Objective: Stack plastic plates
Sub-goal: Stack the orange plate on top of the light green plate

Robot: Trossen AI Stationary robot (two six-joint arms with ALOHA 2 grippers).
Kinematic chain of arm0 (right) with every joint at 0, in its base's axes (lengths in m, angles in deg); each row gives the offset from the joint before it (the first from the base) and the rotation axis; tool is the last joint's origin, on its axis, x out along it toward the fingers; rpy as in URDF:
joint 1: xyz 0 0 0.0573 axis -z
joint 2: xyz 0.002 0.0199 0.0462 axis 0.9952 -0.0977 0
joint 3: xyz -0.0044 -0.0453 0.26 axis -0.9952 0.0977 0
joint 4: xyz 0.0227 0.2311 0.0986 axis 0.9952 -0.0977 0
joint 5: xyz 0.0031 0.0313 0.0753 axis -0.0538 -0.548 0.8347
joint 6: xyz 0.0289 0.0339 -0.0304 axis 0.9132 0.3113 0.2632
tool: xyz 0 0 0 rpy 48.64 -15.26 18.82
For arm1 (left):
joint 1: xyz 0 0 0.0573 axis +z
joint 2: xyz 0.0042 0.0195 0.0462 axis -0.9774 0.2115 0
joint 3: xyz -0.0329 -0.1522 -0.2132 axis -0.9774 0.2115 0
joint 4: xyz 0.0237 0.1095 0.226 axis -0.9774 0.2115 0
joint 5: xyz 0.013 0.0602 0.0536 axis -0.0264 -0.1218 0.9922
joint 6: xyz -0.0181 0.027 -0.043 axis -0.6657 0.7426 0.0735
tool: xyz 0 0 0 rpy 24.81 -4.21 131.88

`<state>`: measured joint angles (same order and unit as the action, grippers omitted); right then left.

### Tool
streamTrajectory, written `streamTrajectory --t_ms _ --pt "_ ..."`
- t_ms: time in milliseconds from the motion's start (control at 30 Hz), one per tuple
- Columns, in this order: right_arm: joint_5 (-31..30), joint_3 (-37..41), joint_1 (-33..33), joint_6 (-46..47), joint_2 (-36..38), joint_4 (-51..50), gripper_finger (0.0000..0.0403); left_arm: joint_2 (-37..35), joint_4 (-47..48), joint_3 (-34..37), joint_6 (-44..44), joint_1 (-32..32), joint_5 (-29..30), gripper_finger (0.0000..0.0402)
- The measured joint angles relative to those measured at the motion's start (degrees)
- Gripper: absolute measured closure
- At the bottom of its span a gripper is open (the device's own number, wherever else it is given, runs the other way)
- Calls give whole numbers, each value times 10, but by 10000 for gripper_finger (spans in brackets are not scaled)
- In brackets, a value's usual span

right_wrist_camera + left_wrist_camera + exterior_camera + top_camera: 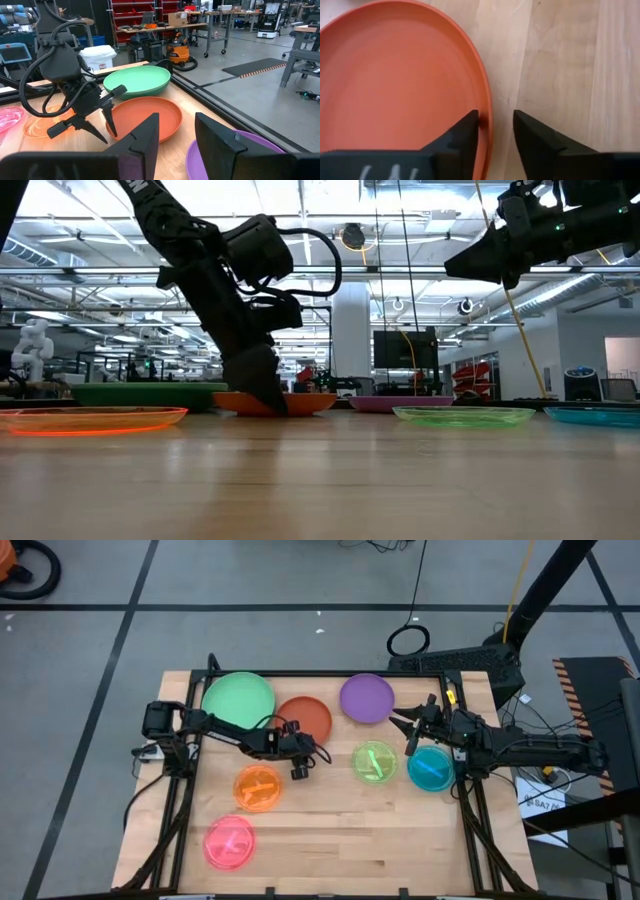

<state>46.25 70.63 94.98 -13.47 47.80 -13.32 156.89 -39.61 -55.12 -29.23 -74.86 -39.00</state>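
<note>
Seven plates lie apart on the worktop [400,830] from above; left wrist view: left gripper [495,125] straddles the red-orange plate [395,85] rim, fingers apart, closure next; right wrist view: right gripper [177,132] waits, parted, empty.

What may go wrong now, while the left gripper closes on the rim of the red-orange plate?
The left gripper straddles only the thin rim of the red-orange plate, so the plate may slip or tilt when lifted. The light green plate lies close beside it and might be bumped.
</note>
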Motion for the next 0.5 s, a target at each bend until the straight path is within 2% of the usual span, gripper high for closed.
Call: streamTrajectory --t_ms 500 --pt "0 0 0 -2 0 0 284 -1 -1 -1 0 -26 9 391"
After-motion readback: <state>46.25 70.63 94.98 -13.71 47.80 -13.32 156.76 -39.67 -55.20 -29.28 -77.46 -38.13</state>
